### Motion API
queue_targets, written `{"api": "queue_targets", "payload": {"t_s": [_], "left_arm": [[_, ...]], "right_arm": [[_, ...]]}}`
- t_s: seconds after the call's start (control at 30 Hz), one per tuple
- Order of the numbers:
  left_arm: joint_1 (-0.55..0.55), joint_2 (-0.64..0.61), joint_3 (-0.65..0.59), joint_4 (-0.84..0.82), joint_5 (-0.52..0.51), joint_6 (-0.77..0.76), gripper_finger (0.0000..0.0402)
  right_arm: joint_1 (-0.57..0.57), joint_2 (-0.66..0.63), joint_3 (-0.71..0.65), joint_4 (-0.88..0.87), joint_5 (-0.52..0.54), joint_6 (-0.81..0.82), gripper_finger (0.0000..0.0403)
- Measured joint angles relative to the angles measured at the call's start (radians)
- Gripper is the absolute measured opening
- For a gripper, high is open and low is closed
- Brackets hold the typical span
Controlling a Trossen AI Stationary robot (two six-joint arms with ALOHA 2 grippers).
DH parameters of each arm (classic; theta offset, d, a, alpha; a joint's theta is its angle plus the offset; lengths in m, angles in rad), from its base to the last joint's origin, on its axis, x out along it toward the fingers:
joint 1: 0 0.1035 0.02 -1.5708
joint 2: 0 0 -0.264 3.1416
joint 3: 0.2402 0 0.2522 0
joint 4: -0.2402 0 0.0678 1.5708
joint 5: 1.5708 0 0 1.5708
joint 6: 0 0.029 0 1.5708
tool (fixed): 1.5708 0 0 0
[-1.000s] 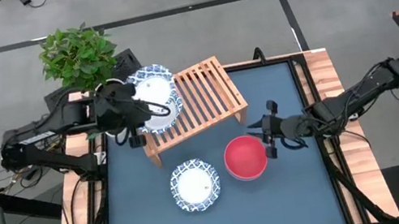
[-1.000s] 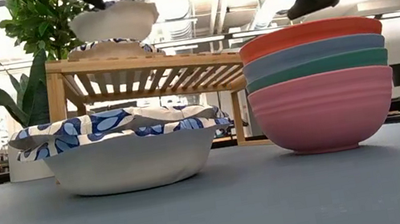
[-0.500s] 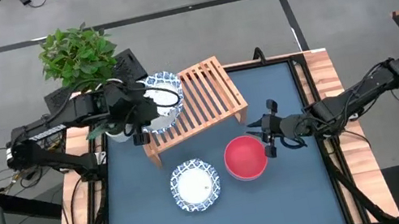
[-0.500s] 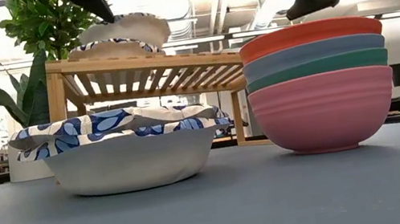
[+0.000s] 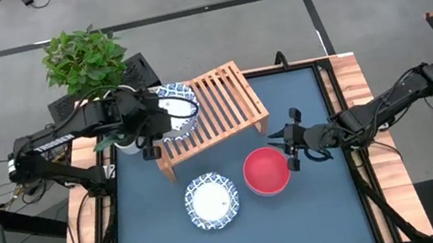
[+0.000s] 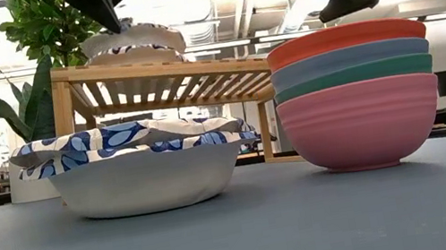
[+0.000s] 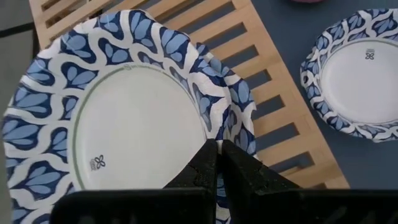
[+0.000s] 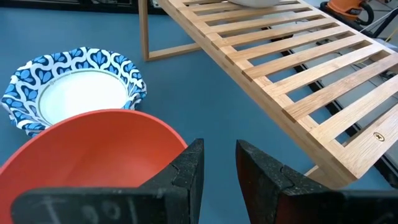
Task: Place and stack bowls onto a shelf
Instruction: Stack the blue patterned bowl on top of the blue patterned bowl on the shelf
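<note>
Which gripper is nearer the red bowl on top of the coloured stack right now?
Right. The right gripper sits open just beside the red bowl, at its rim. The left gripper is away at the shelf, shut on a blue-patterned bowl.

**Two dark jointed arms, matte black throughout**

Left arm: black segmented links, rounded joint housings, white lettering along the forearm link, thin black cables looping beside the base. Right arm: same black build, bulkier housing at the far joint, cables trailing off the side. Left end effector: two slim black fingers tapering to narrow tips, flat black bar behind. Right end effector: two chunkier black fingers with angular, faceted faces, faint embossed marks on the mount.
</note>
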State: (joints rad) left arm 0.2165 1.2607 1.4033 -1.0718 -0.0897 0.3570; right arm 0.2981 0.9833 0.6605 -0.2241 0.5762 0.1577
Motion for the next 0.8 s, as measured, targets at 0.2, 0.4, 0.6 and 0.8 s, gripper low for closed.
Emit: {"api": "queue_targets", "payload": {"t_s": [0.2,0.4,0.6,0.8], "left_arm": [[0.000,0.001,0.000,0.016,0.024,-0.002,0.0000],[0.000,0.014,0.000,0.022,0.024,-0.002,0.0000],[0.000,0.052,-0.001,0.029,0.028,-0.003,0.0000],[0.000,0.068,-0.001,0.013,0.022,-0.003,0.0001]], "right_arm": [[0.000,0.000,0.000,-0.001,0.000,0.000,0.0118],[0.000,0.000,0.000,-0.001,0.000,0.001,0.0118],[0.001,0.000,0.000,-0.004,0.000,0.002,0.0118],[0.003,0.000,0.000,-0.002,-0.010,0.002,0.0118]]}}
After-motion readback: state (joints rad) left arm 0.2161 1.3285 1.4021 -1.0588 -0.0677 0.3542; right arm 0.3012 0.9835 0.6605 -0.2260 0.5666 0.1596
